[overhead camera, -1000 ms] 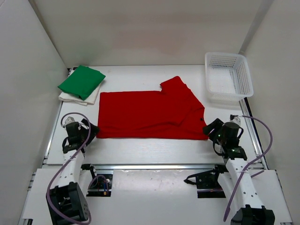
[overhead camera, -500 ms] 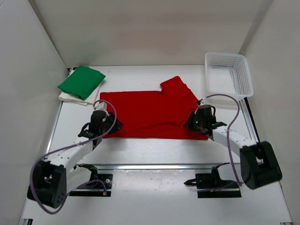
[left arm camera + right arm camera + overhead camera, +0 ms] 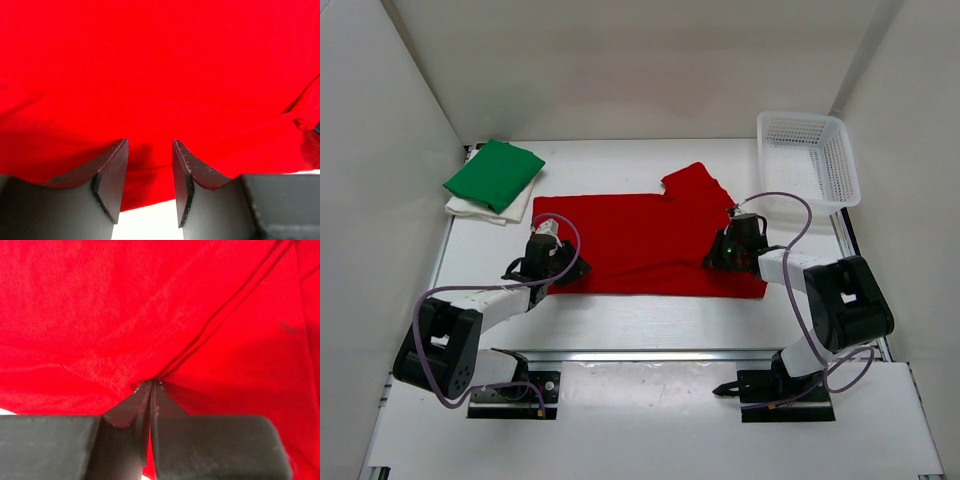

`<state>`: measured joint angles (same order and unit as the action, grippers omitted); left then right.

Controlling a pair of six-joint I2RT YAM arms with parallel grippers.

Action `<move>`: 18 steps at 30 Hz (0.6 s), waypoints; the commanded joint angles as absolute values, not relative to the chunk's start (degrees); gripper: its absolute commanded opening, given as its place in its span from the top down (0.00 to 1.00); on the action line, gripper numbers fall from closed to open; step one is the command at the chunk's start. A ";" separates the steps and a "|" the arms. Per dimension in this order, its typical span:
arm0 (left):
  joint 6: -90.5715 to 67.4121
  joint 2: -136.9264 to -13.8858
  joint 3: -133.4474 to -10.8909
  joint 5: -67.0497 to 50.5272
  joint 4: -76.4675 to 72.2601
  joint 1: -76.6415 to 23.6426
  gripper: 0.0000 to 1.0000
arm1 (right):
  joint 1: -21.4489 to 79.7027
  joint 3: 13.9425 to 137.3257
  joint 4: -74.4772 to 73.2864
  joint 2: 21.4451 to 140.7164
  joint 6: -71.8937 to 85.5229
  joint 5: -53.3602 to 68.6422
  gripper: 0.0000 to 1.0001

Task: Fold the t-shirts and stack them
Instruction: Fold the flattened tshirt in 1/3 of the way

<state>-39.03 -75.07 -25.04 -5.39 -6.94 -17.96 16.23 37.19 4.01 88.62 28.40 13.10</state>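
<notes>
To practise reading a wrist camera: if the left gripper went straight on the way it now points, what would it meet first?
Most likely the red t-shirt. Its near edge shows between the open fingers of the left gripper, and cloth fills the view beyond. How far off the cloth is cannot be told.

Three t-shirts: one red t-shirt (image 3: 640,245) under both sets of jaws, and one green t-shirt (image 3: 495,173) on one white t-shirt (image 3: 518,207), well beyond the left jaws. Only the white one's edge shows, so it is probably a single shirt. One basket (image 3: 807,160) sits beyond the right jaws. Two arms, one table (image 3: 650,315).
</notes>
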 commanded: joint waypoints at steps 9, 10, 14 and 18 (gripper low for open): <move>-40.52 -72.42 -24.26 -6.68 -9.67 -18.28 0.49 | 16.70 65.80 4.43 106.17 31.56 27.33 1.00; -40.60 -71.81 -24.78 -6.42 -8.88 -18.72 0.49 | 17.40 70.70 1.61 107.48 30.77 26.81 1.00; -40.17 -69.00 -25.83 -3.70 -7.91 -21.35 0.49 | 19.95 73.93 -4.47 102.68 25.15 20.14 0.94; -39.73 -69.69 -27.15 -0.53 -7.91 -27.06 0.48 | 20.57 56.31 -0.53 91.44 26.18 14.42 0.93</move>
